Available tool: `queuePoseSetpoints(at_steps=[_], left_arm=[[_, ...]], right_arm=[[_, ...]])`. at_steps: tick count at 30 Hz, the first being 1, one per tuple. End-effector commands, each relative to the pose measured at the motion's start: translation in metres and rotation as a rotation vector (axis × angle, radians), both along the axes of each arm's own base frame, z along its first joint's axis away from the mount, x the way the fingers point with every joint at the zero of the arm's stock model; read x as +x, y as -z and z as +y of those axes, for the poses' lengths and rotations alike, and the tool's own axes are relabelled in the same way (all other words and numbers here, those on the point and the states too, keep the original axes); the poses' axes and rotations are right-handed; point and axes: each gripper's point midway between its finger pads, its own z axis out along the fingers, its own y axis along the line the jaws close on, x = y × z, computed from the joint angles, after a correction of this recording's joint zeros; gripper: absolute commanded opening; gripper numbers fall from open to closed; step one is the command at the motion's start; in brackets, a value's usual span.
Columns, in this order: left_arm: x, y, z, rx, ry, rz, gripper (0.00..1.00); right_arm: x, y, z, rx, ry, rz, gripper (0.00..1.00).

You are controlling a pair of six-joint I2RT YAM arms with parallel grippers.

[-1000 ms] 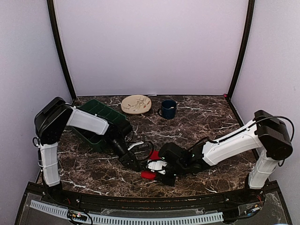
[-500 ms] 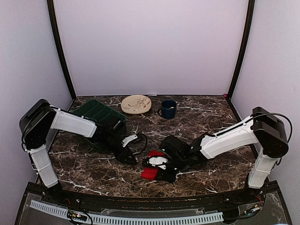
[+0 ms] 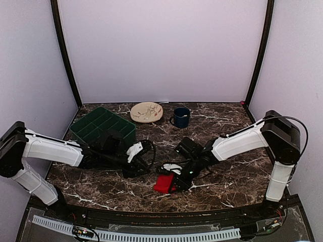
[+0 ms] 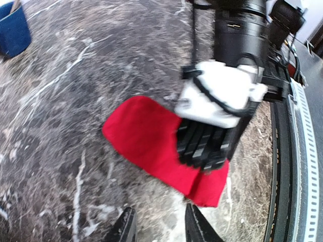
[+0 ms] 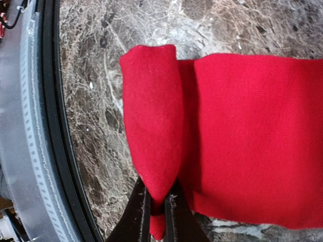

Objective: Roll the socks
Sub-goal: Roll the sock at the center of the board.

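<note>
The red socks [image 3: 163,184] lie flat on the marble near the front edge, stacked, with one end folded over into a fat lip [image 5: 151,116]. No white band shows. My right gripper [image 3: 175,181] is shut on that folded lip, and in the right wrist view [image 5: 157,217] its black fingers pinch the red fabric between them. My left gripper [image 3: 137,168] is open and empty, a short way left of the socks. In the left wrist view [image 4: 160,229] its two dark fingertips stand apart over bare marble, with the socks [image 4: 146,136] and the right gripper ahead of them.
A green compartment tray [image 3: 103,126] stands at the back left. A tan plate [image 3: 147,111] and a blue mug [image 3: 181,117] stand at the back. The mug also shows in the left wrist view [image 4: 12,30]. The black table rail [image 5: 48,126] runs close beside the socks.
My left gripper has lifted up from the table. My right gripper stays shut on the socks.
</note>
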Motion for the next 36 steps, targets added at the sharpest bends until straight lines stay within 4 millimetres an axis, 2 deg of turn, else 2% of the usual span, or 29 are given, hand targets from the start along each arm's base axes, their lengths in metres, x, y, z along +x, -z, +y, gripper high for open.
queuePoseSetpoints(at_steps=[1,9,16,21,27,36], left_arm=[[-0.007,-0.006,-0.009,-0.008,0.033,-0.129,0.34],[-0.039,-0.010,-0.023,-0.011,0.167,-0.251,0.34],[-0.069,0.002,-0.036,0.043,0.334,-0.284,0.35],[-0.078,0.022,-0.039,0.125,0.415,-0.261,0.35],[-0.088,0.032,-0.047,0.158,0.493,-0.242,0.34],[-0.087,0.044,-0.055,0.207,0.508,-0.270,0.34]], right_arm=[[-0.011,-0.003,0.002,0.010,-0.025,0.124,0.03],[-0.012,-0.008,0.003,0.034,-0.027,0.259,0.03],[-0.011,-0.009,0.003,0.044,-0.012,0.323,0.03],[-0.013,-0.007,0.002,0.042,-0.010,0.339,0.04],[-0.014,-0.008,0.002,0.048,-0.008,0.351,0.04],[-0.017,-0.007,0.001,0.056,-0.013,0.369,0.04]])
